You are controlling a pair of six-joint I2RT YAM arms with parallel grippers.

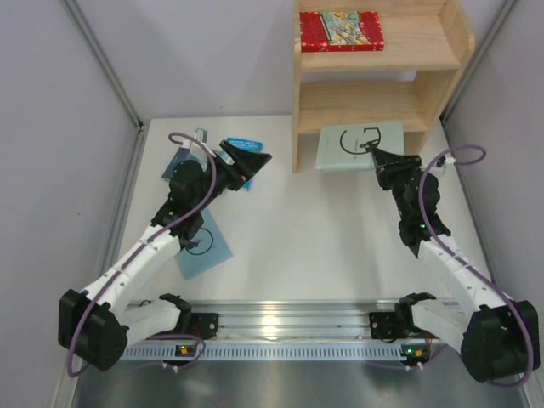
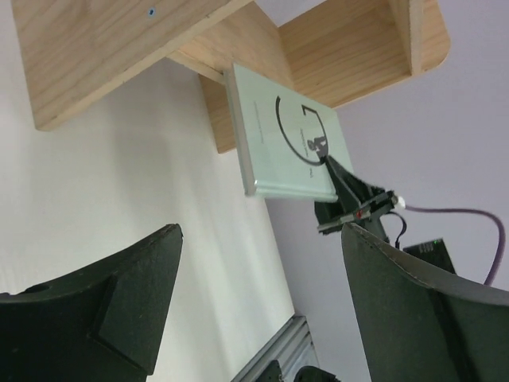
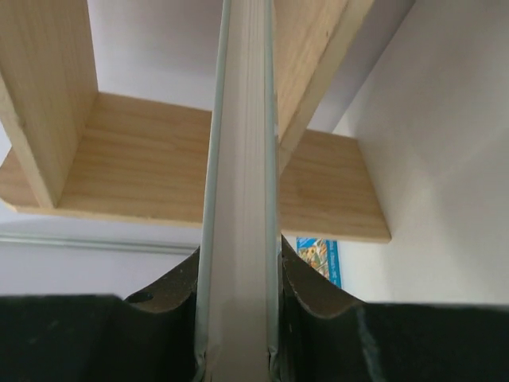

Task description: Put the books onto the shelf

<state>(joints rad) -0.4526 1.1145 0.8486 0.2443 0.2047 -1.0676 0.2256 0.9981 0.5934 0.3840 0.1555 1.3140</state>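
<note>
You have one book home: the red book (image 1: 340,30) lies flat on the top tier of the shelf (image 1: 442,51), at one o'clock in the top view. Your right end effector (image 1: 380,159) is pinching a pale book (image 1: 353,146) by its near edge, cover up, with its far edge at the mouth of the lower tier. I judge it not yet set down.

Your left end effector (image 1: 246,160), at eleven o'clock, stands spread and holds nothing, high above the desk, with a bright blue book (image 1: 240,143) lying behind it in the top view. A second pale book (image 1: 208,246) lies at nine o'clock under that arm. At least those two are left to shelve.
</note>
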